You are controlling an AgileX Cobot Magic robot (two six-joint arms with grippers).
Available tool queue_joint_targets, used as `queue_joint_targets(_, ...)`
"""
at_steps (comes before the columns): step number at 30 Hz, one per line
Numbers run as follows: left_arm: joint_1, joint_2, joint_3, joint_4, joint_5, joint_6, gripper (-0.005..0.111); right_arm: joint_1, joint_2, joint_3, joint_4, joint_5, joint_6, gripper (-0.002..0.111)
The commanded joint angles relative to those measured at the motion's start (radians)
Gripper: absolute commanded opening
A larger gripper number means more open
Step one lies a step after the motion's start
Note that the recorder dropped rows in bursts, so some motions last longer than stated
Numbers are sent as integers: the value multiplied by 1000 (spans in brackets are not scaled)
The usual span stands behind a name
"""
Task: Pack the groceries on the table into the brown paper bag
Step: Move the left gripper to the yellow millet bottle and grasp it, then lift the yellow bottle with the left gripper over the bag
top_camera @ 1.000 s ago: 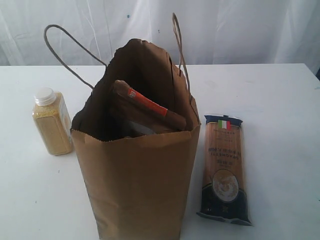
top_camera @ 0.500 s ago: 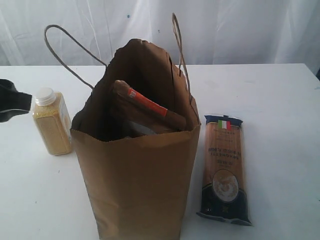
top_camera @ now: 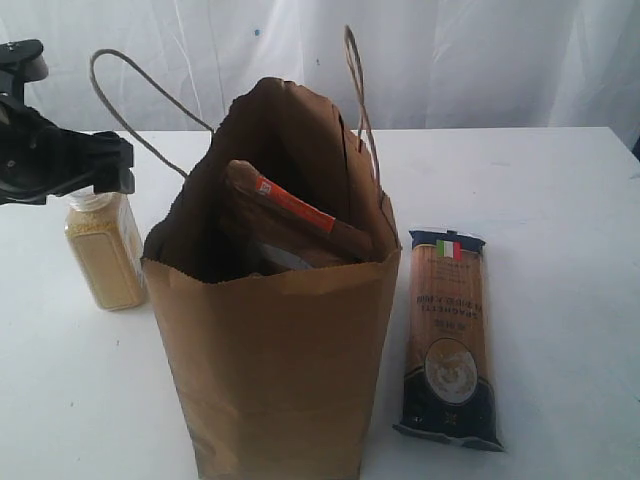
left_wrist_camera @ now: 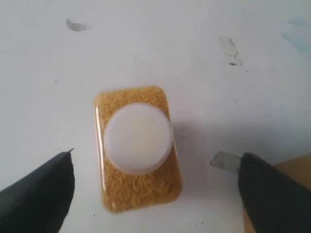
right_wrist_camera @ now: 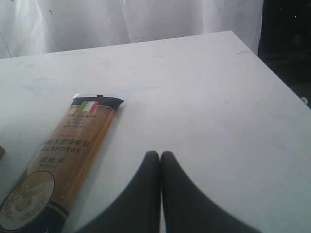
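Left wrist view first: I'm looking straight down on the bottle [left_wrist_camera: 138, 145], white cap up and yellow grain inside, standing on the table [left_wrist_camera: 194, 48]. The left gripper [left_wrist_camera: 155, 156] has its jaws spread wide, with the black fingers [left_wrist_camera: 43, 189] one on each side of the bottle. There's bare white table between each of them and the bottle, so nothing's gripped. In the exterior view that gripper sits in the upper left of the frame, right over the bottle and covering its cap. The bottle stands at the left of the frame, just beside the paper bag [top_camera: 280, 370]. The bag is upright in the middle with its mouth open and both cord handles [top_camera: 355, 90] sticking up. A brown pouch [top_camera: 300, 225] with an orange stripe leans tilted inside it. There's something pale under the pouch, can't tell what. The spaghetti packet [top_camera: 448, 340] lies flat on the table at the lower right of the frame, just beside the bag, flag end toward the back. Right wrist view: the right gripper [right_wrist_camera: 159, 162] has its jaws pressed together with nothing between them, over bare table near the packet and not touching it.
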Motion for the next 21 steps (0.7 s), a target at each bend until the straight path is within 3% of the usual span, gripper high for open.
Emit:
queue_joint_targets(1, 5, 86, -32, -12, 16, 1, 91, -4, -6, 2, 1, -6, 3, 0)
queue_joint_targets(8, 16, 189, -33, -1, -9, 1, 87, -4, -6, 2, 2, -6, 3, 0)
queue_joint_targets(12, 23, 231, -43, 9, -32, 1, 71, -4, -6, 2, 2, -6, 3, 0)
queue_joint_targets(16, 23, 245, -73, 50, -26, 5, 47, -4, -6, 2, 2, -6, 3, 0)
queue_joint_targets(21, 23, 209, -91, 67, 25, 96, 0, -4, -6, 2, 2, -6, 3, 0)
